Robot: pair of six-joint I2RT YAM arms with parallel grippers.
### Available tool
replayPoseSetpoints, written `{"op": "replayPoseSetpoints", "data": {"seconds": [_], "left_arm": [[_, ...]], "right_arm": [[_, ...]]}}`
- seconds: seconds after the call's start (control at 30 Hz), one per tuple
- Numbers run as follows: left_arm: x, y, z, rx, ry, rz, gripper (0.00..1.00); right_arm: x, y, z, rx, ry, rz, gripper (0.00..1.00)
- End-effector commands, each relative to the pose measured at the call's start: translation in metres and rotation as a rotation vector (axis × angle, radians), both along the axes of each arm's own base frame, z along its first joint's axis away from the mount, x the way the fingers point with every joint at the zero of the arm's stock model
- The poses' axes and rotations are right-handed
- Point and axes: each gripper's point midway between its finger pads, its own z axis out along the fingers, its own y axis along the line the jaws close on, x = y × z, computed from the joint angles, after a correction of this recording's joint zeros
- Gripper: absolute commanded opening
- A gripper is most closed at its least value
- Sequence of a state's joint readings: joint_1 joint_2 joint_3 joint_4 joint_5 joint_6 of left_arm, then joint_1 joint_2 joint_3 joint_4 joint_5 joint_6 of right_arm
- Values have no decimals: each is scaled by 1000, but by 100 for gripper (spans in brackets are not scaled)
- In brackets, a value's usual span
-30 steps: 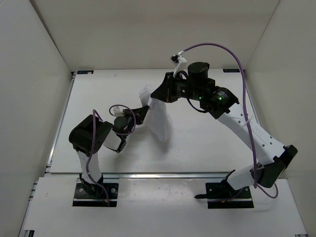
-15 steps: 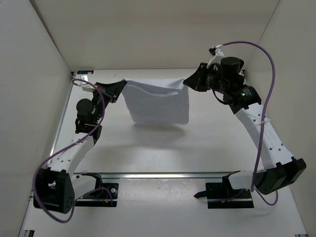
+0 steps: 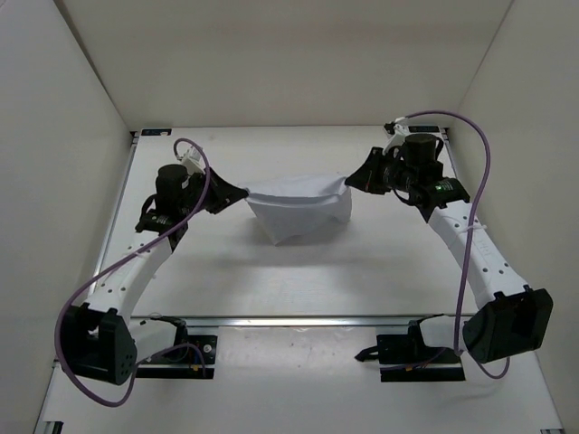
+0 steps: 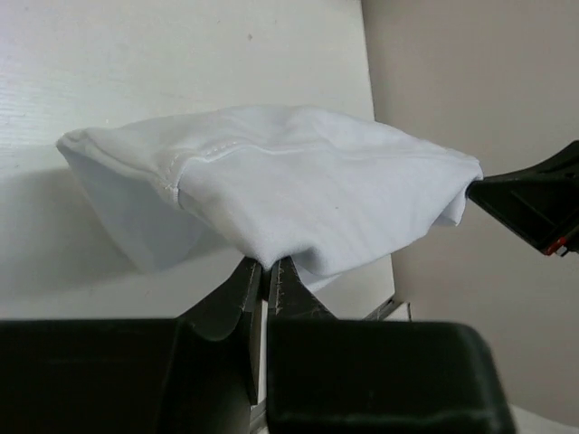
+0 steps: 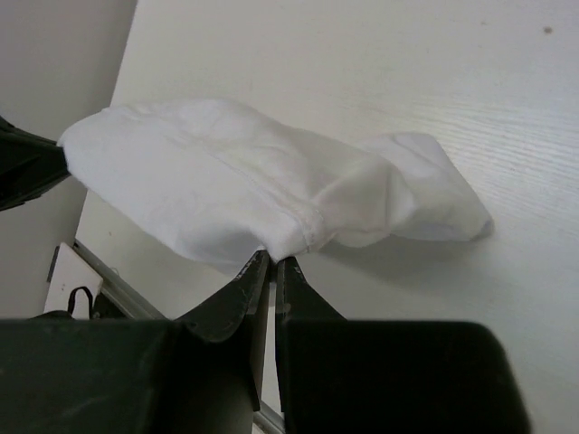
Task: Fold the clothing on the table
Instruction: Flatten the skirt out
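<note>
My left end effector (image 4: 265, 271) and my right end effector (image 5: 271, 264) are each clenching on an opposite corner of the clothing (image 3: 298, 210), which is hanging slack between them, sagging over the middle of the tabletop (image 3: 380, 271). I am judging both bites shallow, so uneven pulling could be slipping a corner free and crumpling it.

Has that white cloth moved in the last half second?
Yes. The clothing has shifted down the picture, away from the far edge of the table.
</note>
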State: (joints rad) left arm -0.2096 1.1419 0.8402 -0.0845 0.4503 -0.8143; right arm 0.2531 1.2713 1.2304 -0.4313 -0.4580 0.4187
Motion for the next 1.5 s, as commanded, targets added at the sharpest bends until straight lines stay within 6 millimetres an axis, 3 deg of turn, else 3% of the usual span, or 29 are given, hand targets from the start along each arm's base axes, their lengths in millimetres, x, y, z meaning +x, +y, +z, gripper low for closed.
{"op": "replayPoseSetpoints", "data": {"seconds": [0.0,0.03,0.1,0.13,0.17,0.2,0.23,0.27,0.3,0.33,0.37,0.47,0.5,0.53,0.57,0.6,0.63,0.67,0.7,0.73,0.77,0.83,0.87,0.93,1.07,1.33,1.37,1.43,1.47], "left_arm": [[5,-1,4,66,7,-82,0],[18,-5,14,94,-11,-99,0],[45,-16,60,133,-112,-121,0],[55,-18,57,163,-103,-133,0],[66,-22,95,157,-185,-138,0],[79,-24,121,164,-236,-141,0],[87,-25,124,186,-238,-148,0],[97,-24,157,194,-311,-134,0],[98,-24,193,218,-402,-122,0],[101,-26,200,263,-431,-112,0],[99,-23,229,281,-496,-82,0],[88,-20,238,319,-526,-51,0],[94,-19,204,326,-459,-72,0],[85,-15,207,309,-475,-72,0],[78,-14,180,311,-442,-80,0],[75,-13,131,334,-357,-100,0],[61,-14,103,339,-333,-107,0],[48,-13,98,343,-345,-100,0],[34,-9,64,361,-284,-108,0],[19,-11,25,378,-211,-140,0],[5,-12,19,365,-193,-142,0],[-33,-10,-38,376,-81,-183,0],[-48,-11,-39,371,-87,-178,0],[-78,-6,-74,375,-13,-190,0],[-129,2,-122,346,139,-240,0],[-171,3,-156,295,249,-305,1],[-173,3,-157,283,249,-310,7],[-185,3,-158,275,266,-341,47],[-187,3,-156,275,260,-343,51]], "right_arm": [[16,-12,17,41,-82,-10,1],[22,-15,16,28,-71,-14,0],[41,-25,39,-20,-129,-49,0],[49,-24,59,-42,-180,-42,0],[60,-33,89,-57,-257,-70,0],[67,-34,89,-58,-251,-72,0],[75,-38,118,-44,-323,-80,0],[81,-50,138,-31,-363,-105,0],[85,-50,161,-23,-423,-105,0],[91,-58,169,-28,-452,-126,0],[90,-59,183,-37,-492,-120,0],[91,-69,183,-82,-516,-156,0],[94,-72,161,-98,-474,-163,0],[89,-74,160,-101,-487,-165,0],[83,-75,136,-93,-444,-153,0],[80,-74,96,-94,-368,-134,0],[71,-74,97,-80,-393,-135,0],[61,-76,65,-78,-347,-145,0],[51,-74,21,-80,-262,-138,0],[41,-74,9,-76,-241,-141,0],[23,-68,-24,-79,-177,-122,0],[-12,-59,-88,-61,-19,-103,0],[-27,-49,-94,-54,-16,-75,0],[-66,-40,-146,-42,125,-74,0],[-111,-32,-183,21,249,-67,1],[-146,-31,-218,46,397,-61,2],[-149,-30,-219,51,406,-53,9],[-154,-27,-219,50,423,-33,20],[-156,-25,-218,47,423,-17,30]]}}
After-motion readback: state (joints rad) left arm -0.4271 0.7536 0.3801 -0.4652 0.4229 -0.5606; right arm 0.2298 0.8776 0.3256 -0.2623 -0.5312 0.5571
